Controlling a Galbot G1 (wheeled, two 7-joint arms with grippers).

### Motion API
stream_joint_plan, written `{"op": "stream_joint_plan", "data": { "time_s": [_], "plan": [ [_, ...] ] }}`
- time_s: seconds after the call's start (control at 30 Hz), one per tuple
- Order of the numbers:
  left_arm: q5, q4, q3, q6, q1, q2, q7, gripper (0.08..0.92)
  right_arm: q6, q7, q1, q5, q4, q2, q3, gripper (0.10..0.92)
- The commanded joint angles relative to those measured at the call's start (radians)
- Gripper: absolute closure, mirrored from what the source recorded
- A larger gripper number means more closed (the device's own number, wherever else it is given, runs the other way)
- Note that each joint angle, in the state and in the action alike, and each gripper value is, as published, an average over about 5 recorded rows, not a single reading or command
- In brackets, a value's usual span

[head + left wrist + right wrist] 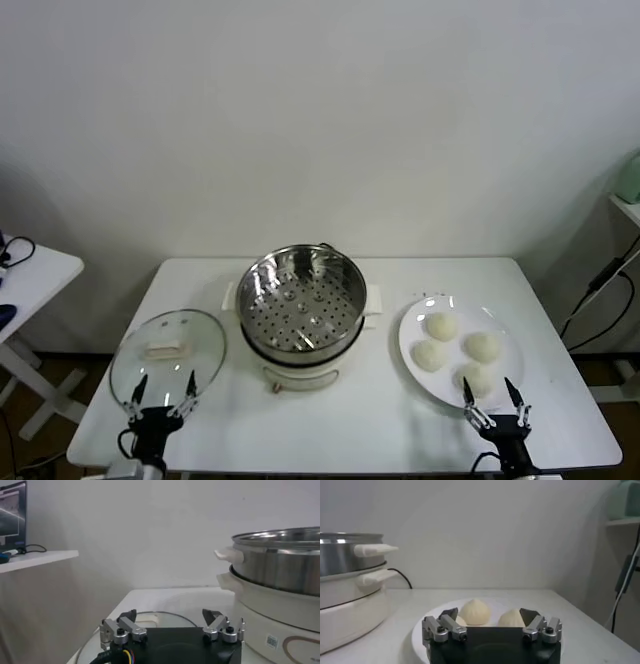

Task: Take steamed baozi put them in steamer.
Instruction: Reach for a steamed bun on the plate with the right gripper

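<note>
Two claws wait at the near edge of a white counter (380,420), both spread wide and holding nothing. The right claw (496,396) sits at the near right, its fingertips (451,614) pointing across a white plate (412,350) just beyond them. Four pale buns (458,352) lie on that plate, clustered in a rough square; from the right wrist view two of them show between the open fingers, close ahead but apart from the metal. The left claw (165,388) sits at the near left, its open tips over the near rim of a round glass lid (168,355) that lies flat on the counter, a cream handle at its centre. The tips do not touch the glass.

Between lid and plate, at the middle of the counter, stands the steamer (300,305): a shiny steel pot with a perforated tray inside, set on a cream-white base with side handles. The tray holds no buns. From the left wrist view the steamer (280,580) rises just to the right of the left claw (172,617), near but apart. A second white table (35,275) stands off to the far left, and a plain white wall backs the scene.
</note>
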Motion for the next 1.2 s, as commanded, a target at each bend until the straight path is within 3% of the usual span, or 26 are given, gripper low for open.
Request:
{"op": "stream_joint_plan", "data": {
  "time_s": [0.03,0.27,0.43,0.57,0.87,1.2],
  "plan": [
    [0.001,-0.001,0.0,0.002,0.0,0.001,0.0,0.177,-0.059,0.009,0.014,0.004,0.023,-0.001,0.013,0.203],
    [0.001,0.001,-0.001,0.004,-0.004,0.011,0.001,0.177,-0.28,-0.062,0.169,-0.054,0.057,-0.129,0.083,0.203],
    [0.004,0.002,0.002,0.005,-0.01,0.016,0.003,0.177,-0.496,-0.151,0.327,-0.13,0.082,-0.283,0.029,0.203],
    [0.013,0.004,0.005,0.004,-0.012,0.016,0.005,0.177,-0.581,-0.23,0.413,-0.2,0.076,-0.381,-0.04,0.203],
    [0.026,0.002,0.008,0.0,-0.011,0.014,0.013,0.177,-0.596,-0.522,0.564,-0.275,-0.011,-0.657,-0.19,0.203],
    [0.045,0.004,0.018,-0.007,-0.011,0.012,0.02,0.177,-0.45,-0.823,0.936,-0.336,-0.188,-0.881,-0.534,0.203]
  ]
}}
